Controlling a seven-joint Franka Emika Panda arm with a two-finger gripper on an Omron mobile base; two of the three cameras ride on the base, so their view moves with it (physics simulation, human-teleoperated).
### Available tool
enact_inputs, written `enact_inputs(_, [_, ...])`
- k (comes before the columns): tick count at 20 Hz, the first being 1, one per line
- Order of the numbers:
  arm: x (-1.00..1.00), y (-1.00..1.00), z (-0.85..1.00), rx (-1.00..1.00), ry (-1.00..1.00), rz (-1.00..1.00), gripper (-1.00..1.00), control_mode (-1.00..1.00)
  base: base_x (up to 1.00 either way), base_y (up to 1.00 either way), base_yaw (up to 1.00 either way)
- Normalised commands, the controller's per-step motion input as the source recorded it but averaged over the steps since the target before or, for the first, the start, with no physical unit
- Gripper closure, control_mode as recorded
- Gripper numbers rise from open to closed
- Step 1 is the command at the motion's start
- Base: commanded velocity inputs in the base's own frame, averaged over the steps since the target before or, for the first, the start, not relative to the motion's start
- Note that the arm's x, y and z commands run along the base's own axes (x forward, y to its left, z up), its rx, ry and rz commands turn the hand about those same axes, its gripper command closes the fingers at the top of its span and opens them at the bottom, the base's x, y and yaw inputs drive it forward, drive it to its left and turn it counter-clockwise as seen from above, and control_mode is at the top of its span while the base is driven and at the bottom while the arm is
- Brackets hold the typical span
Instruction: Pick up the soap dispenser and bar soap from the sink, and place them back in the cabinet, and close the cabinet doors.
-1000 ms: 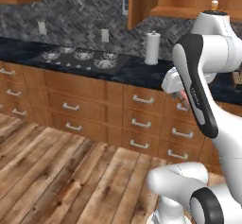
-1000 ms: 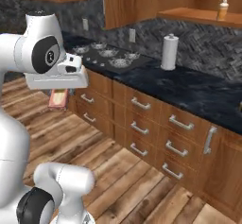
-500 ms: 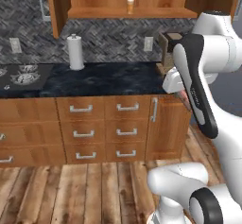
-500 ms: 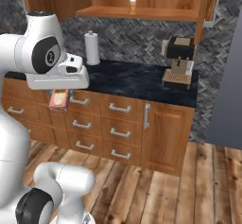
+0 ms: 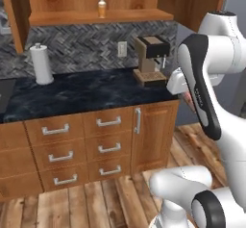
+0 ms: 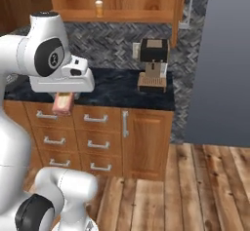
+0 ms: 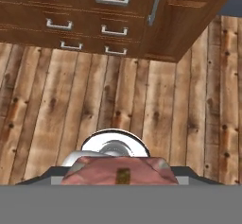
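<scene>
Now the gripper hangs out in front of the drawers, over the wood floor, with its jaws spread wide around the bar soap. From the right base view the soap shows as a reddish block with a paler face sticking down below the white hand. From the hand view the same soap sits across the bottom, pinkish-red, held between the tips and pointing down at the floor planks.

Up in the cabinet, the soap dispenser stands upright on the shelf, toward the middle of its front edge. It shows there from the right side too. One cabinet door is swung open at the right end of the shelf.

On the dark counter, a coffee machine stands at the right end, close to the back wall. A paper-towel roll stands upright near the left end, well apart from the machine.
</scene>
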Motion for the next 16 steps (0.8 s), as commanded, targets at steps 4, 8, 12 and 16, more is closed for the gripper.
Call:
enact_inputs(4, [0.0, 0.0, 0.0, 0.0, 0.0, 0.0, 1.0, 1.0, 0.5, 0.41, -0.06])
enact_inputs(8, [0.0, 0.0, 0.0, 0.0, 0.0, 0.0, 1.0, 1.0, 0.4, 0.36, 0.0])
enact_inputs(12, [0.0, 0.0, 0.0, 0.0, 0.0, 0.0, 1.0, 1.0, 0.55, 0.48, 0.03])
enact_inputs(16, [0.0, 0.0, 0.0, 0.0, 0.0, 0.0, 1.0, 1.0, 0.58, 0.4, 0.05])
